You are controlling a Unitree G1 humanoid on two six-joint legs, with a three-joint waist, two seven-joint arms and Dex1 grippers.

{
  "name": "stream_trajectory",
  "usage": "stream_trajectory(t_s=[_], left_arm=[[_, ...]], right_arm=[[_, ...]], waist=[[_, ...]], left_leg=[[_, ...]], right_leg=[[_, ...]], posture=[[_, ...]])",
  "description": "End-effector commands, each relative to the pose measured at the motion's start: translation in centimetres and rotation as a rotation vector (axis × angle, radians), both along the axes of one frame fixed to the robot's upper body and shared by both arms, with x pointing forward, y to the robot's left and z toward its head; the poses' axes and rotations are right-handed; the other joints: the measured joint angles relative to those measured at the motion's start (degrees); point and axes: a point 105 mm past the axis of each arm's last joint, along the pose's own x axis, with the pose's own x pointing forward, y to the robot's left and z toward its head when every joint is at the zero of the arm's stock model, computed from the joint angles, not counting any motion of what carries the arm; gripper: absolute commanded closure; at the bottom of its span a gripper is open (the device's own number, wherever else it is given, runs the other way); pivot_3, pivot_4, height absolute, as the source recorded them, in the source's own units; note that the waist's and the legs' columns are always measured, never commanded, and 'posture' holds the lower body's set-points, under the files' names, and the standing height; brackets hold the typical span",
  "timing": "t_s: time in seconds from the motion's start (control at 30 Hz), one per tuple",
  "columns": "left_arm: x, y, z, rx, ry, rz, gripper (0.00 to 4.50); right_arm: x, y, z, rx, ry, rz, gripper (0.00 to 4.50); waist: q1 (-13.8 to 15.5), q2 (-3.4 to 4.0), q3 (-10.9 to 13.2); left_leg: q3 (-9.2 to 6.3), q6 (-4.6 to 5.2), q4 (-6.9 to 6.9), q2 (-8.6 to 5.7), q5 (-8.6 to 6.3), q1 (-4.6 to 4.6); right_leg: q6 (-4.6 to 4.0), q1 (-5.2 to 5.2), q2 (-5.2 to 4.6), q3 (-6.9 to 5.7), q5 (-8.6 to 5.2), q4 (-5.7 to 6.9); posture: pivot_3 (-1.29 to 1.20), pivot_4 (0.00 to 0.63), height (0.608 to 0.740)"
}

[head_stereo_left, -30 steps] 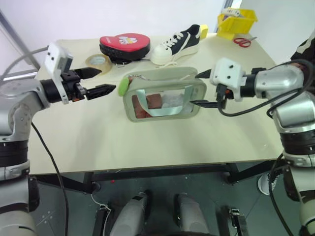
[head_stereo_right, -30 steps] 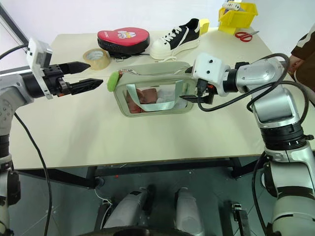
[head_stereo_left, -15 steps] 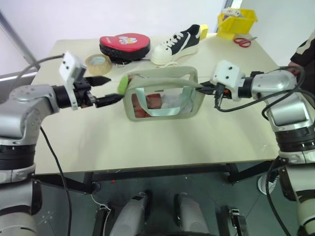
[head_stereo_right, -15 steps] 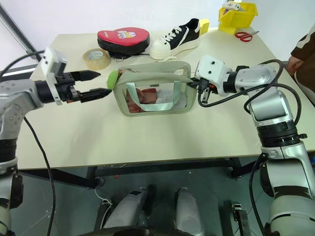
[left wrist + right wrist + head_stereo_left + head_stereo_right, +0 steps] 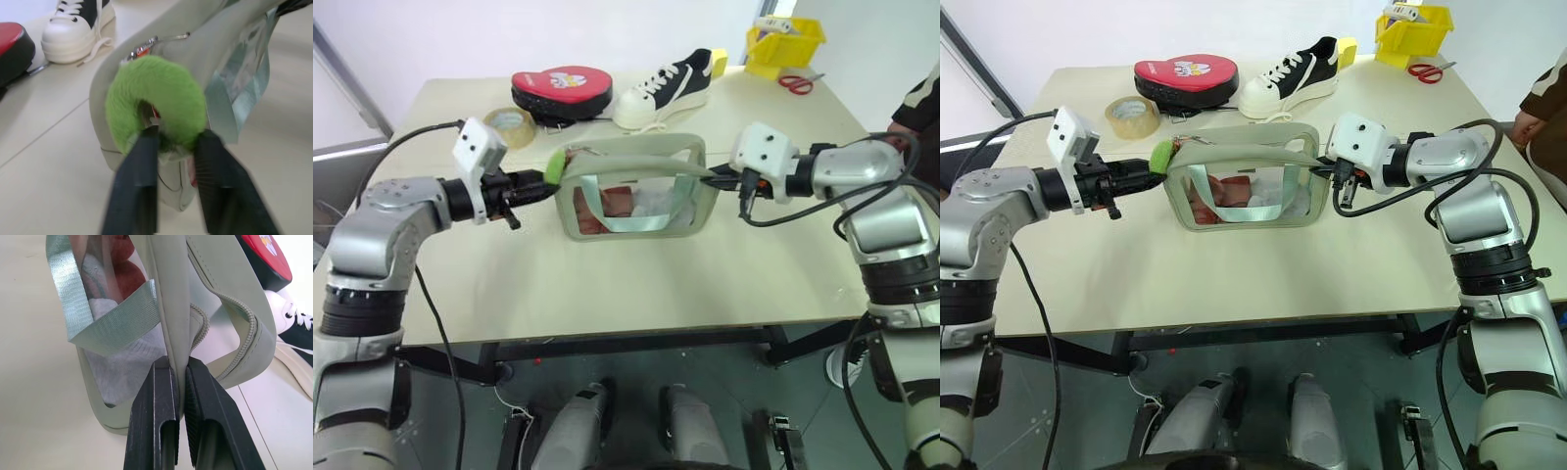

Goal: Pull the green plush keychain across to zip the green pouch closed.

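Cream table (image 5: 636, 284) carried the green pouch (image 5: 636, 230) upright at its middle. Left gripper (image 5: 171, 147) jaws pinched the green plush keychain (image 5: 156, 100) at the pouch's left end; fuzz might slip free. Right gripper (image 5: 178, 382) jaws clamped the right edge, which could tug loose.

The left gripper (image 5: 172, 142) has both black fingers pinched on the fuzzy green keychain (image 5: 161, 95), which hangs at the end of the green pouch (image 5: 215, 54). A white sneaker (image 5: 78, 27) and red case (image 5: 12, 51) sit behind on the table (image 5: 44, 171)
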Motion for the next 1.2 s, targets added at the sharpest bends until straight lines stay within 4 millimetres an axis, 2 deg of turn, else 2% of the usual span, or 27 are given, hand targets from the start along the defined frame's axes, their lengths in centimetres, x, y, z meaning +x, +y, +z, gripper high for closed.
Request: stream_trajectory(t_s=[0.03, 0.2, 0.3, 0.4, 0.47, 0.53, 0.6, 0.73, 0.87, 0.93, 1.03, 1.13, 1.2], left_arm=[[-0.4, 0.1, 2.3, 0.006, -0.081, -0.029, 4.48], [0.2, -1.2, 5.4, -0.027, -0.184, -0.055, 4.48], [0.7, -3.1, 6.5, -0.027, -0.236, -0.1, 4.48], [1.1, -5.3, 5.3, 0.067, -0.263, -0.162, 4.48], [1.6, -6.4, 3.6, 0.158, -0.282, -0.187, 4.48], [2.1, -7.2, 2.2, 0.234, -0.297, -0.204, 4.48], [2.3, -7.6, 1.8, 0.266, -0.31, -0.218, 4.48], [2.9, -7.2, 2.5, 0.261, -0.334, -0.201, 3.04], [3.1, -6.4, 3.5, 0.278, -0.356, -0.172, 0.88], [2.6, -5.0, 4.5, 0.314, -0.359, -0.171, 0.02], [1.8, -3.7, 5.1, 0.355, -0.348, -0.186, 0.02], [1.0, -1.6, 4.2, 0.434, -0.299, -0.178, 0.02], [0.8, -0.8, 3.6, 0.421, -0.264, -0.158, 0.02]], right_arm=[[-0.4, 0.3, 0.6, -0.015, -0.038, 0.023, 4.5], [-0.3, 0.5, 0.8, -0.012, -0.04, 0.024, 4.5], [-0.4, 0.6, 0.7, -0.011, -0.04, 0.028, 4.5], [-0.4, 0.8, 0.7, -0.007, -0.041, 0.031, 4.5], [-0.5, 0.9, 0.6, -0.001, -0.04, 0.03, 4.5], [-0.5, 0.9, 0.4, 0.003, -0.038, 0.028, 4.5], [-0.4, 1.0, 0.4, 0.004, -0.038, 0.027, 4.5], [-0.4, 0.9, 0.5, 0.006, -0.039, 0.026, 4.5], [-0.4, 0.8, 0.5, 0.007, -0.038, 0.023, 4.5], [-0.3, 0.9, 0.5, 0.008, -0.037, 0.023, 4.5], [-0.2, 0.9, 0.6, 0.009, -0.038, 0.023, 4.5], [-0.2, 1.0, 0.6, 0.008, -0.037, 0.025, 4.5], [-0.1, 1.0, 0.7, 0.009, -0.037, 0.026, 4.5]], waist=[[-0.01, 0.0, 0.0], [0.11, -0.01, 0.0], [0.2, -0.01, 0.0], [0.2, -0.01, 0.0], [0.01, -0.01, 0.0], [-0.05, -0.01, 0.0], [-0.05, -0.01, 0.0], [0.0, -0.01, 0.0], [-0.05, -0.01, 0.0], [-0.21, -0.01, 0.0], [-0.33, -0.01, 0.0], [-0.2, -0.01, 0.0], [-0.17, 0.0, 0.0]], left_leg=[[0.0, 0.0, 0.0, 0.0, 0.0, 0.0], [0.0, 0.0, 0.03, 0.0, 0.0, 0.0], [-0.01, 0.0, 0.06, 0.0, 0.0, 0.01], [0.0, 0.0, 0.06, -0.01, 0.0, 0.02], [0.0, 0.01, 0.06, -0.01, 0.01, 0.03], [0.01, 0.0, 0.06, 0.0, 0.01, 0.02], [0.0, 0.01, 0.06, 0.0, 0.01, 0.02], [-0.01, 0.01, 0.06, 0.0, 0.0, 0.02], [-0.01, 0.02, 0.06, -0.01, 0.0, 0.02], [-0.01, 0.02, 0.06, 0.0, 0.0, 0.02], [-0.01, 0.02, 0.04, 0.01, 0.0, 0.01], [-0.02, 0.01, 0.03, 0.01, 0.0, 0.02], [-0.01, 0.01, 0.03, 0.0, 0.0, 0.02]], right_leg=[[0.0, 0.0, 0.0, 0.0, 0.0, 0.0], [0.0, 0.02, 0.01, -0.02, 0.0, 0.01], [0.01, 0.07, 0.0, -0.04, 0.01, -0.01], [0.03, 0.08, -0.01, -0.04, 0.02, -0.03], [0.14, 0.07, 0.0, -0.03, 0.08, -0.02], [0.15, 0.05, 0.01, -0.02, 0.09, 0.0], [0.14, 0.05, 0.01, -0.03, 0.09, -0.01], [0.13, 0.06, 0.01, -0.04, 0.08, 0.0], [0.15, 0.06, 0.01, -0.05, 0.09, -0.01], [0.21, 0.05, 0.02, -0.05, 0.12, 0.0], [0.23, 0.0, 0.06, -0.05, 0.13, 0.03], [0.23, 0.0, 0.07, -0.07, 0.12, 0.03], [0.14, 0.01, 0.07, -0.07, 0.08, 0.03]], posture=[[0.0, 0.15, 0.74], [0.0, 0.15, 0.74], [0.0, 0.15, 0.74], [0.0, 0.15, 0.74], [0.0, 0.15, 0.74], [0.0, 0.15, 0.74], [0.0, 0.15, 0.74], [0.0, 0.15, 0.74], [0.0, 0.15, 0.74], [0.0, 0.15, 0.74], [0.0, 0.15, 0.74], [0.0, 0.15, 0.74], [0.0, 0.15, 0.74]])
